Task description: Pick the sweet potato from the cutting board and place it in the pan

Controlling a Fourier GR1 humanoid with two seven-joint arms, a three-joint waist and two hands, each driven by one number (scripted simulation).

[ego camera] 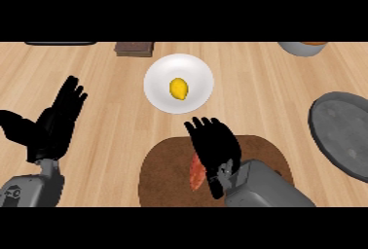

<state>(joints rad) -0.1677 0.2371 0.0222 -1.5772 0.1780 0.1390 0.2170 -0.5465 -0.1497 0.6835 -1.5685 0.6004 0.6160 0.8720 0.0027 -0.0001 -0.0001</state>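
Orange sweet potato [195, 174] on cutting board [169, 170] — right robot hand [212, 144] open above, pan [343, 133] right, plate [179, 83] beyond

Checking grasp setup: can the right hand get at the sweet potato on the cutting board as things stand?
Probably yes. The right hand hangs right over the sweet potato on the cutting board, fingers straight, covering part of it. Nothing else shows between them.

A light wood-grain counter [108, 146] is shown beneath a matt dark-brown cutting board [161, 170], a dull grey metal-looking pan [345, 131], a smooth glossy white plate [161, 73] and matt black hands [215, 146].
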